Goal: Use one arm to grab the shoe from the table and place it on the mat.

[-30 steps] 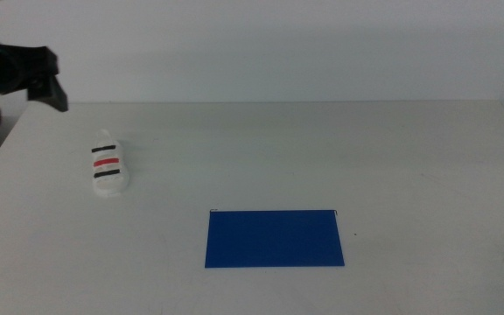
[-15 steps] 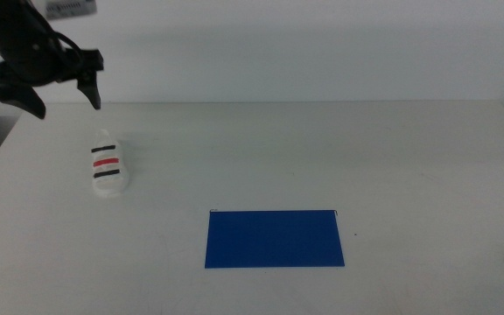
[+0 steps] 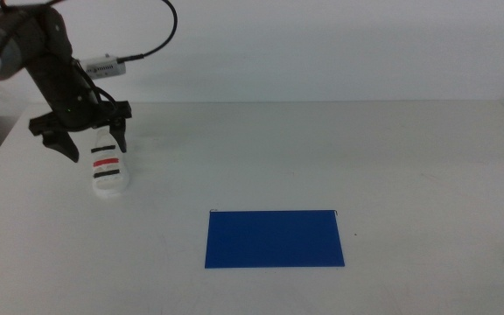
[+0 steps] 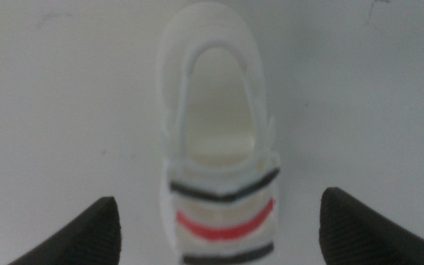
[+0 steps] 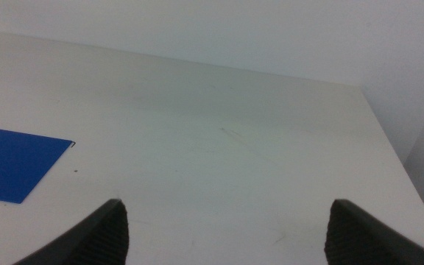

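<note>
At the far left of the middle view, the left arm reaches in over the bench, its black cable looping up behind it. The left gripper hangs just above the shoe with its jaws spread wide, one tip on each side of the shoe's rear end and neither touching it. The shoe lies flat on the bench near the left edge, a small white sandal with a red strap between two black ones. In the left wrist view the shoe sits centred between the two jaw tips, with clear bench showing on both sides of it. Further right, toward the near middle of the bench, lies the dark-blue mat, well apart from the shoe. The right gripper waits over the bench's right side, jaws spread, with a corner of the mat in its view
</note>
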`<state>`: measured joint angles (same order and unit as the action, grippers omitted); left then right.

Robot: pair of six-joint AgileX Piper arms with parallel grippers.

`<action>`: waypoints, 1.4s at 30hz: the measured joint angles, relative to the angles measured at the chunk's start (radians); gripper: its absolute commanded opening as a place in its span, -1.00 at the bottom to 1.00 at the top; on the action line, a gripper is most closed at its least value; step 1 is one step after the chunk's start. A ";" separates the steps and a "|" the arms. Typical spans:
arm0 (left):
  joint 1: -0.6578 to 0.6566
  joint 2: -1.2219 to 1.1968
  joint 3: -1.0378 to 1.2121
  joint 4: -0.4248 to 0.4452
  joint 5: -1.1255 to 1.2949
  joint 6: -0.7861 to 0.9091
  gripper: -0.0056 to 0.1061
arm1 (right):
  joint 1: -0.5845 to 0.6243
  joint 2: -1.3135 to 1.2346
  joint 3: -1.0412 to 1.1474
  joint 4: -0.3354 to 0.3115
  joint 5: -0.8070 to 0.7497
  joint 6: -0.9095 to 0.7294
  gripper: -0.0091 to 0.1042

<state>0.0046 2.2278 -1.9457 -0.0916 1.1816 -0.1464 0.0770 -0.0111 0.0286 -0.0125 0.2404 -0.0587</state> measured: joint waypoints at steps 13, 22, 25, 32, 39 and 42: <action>0.000 0.078 0.000 -0.021 -0.048 0.000 0.73 | 0.000 0.000 0.000 0.000 0.000 0.000 0.53; 0.000 0.095 0.000 -0.021 -0.050 -0.004 0.18 | 0.000 0.000 0.000 0.000 0.000 0.000 0.53; 0.000 0.095 0.000 -0.021 -0.047 -0.020 -0.18 | 0.000 0.000 0.000 0.000 0.000 0.000 0.53; 0.000 0.045 0.000 0.007 -0.017 -0.034 -0.93 | 0.000 0.000 0.000 0.000 0.000 0.000 0.53; -0.006 -0.079 0.000 0.023 0.043 -0.048 -0.93 | 0.000 0.000 0.000 0.000 0.000 0.000 0.53; -0.030 -0.136 0.015 0.035 0.046 -0.050 -0.93 | 0.000 0.000 0.000 0.000 0.000 0.000 0.53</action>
<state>-0.0258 2.0921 -1.9305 -0.0570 1.2277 -0.1960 0.0770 -0.0111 0.0286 -0.0125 0.2404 -0.0587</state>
